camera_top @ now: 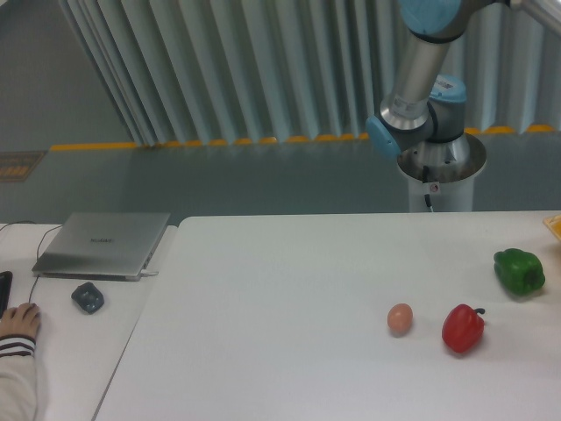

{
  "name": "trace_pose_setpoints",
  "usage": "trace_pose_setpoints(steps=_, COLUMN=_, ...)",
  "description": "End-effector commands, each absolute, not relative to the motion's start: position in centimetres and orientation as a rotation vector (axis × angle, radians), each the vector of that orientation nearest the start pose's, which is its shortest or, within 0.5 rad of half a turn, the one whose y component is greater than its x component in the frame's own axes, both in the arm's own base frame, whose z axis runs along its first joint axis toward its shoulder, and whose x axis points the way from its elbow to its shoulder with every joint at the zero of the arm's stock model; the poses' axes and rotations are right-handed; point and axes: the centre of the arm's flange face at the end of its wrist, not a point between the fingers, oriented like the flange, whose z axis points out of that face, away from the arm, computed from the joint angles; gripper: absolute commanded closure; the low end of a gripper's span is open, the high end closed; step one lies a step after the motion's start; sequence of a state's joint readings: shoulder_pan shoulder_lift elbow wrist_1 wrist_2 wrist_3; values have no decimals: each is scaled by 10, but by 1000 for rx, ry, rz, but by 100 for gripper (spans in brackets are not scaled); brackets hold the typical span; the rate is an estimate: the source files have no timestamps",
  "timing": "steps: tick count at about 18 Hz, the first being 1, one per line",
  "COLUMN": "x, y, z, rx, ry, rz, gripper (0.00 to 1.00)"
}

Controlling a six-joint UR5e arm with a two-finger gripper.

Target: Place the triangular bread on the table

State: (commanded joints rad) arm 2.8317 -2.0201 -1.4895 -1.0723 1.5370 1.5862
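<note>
Gripper out of frame, bread barely showing at the right edge

The arm (419, 83) is rising out of the top of the picture, so its gripper is lying outside the view and I cannot tell whether it is open or holding anything. The triangular bread (554, 226) is peeking in as an orange sliver at the far right, over the table (263, 333). A likely risk: the bread is sitting near the table's border, so a clumsy grasp could be nudging it off, or brushing the green pepper (519, 270) just beside it
</note>
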Motion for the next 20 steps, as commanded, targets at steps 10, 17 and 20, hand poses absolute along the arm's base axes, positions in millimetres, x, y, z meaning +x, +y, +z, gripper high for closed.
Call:
trace_pose_setpoints(steps=10, x=-591, y=325, z=301, rx=-3052, ry=498, rz=148, gripper=0)
trace_pose_setpoints(steps=17, x=-592, y=324, z=294, rx=-3054, ry=501, rz=132, gripper=0)
trace_pose_setpoints(steps=20, x=-593, y=324, z=294, rx=-3051, ry=498, rz=143, gripper=0)
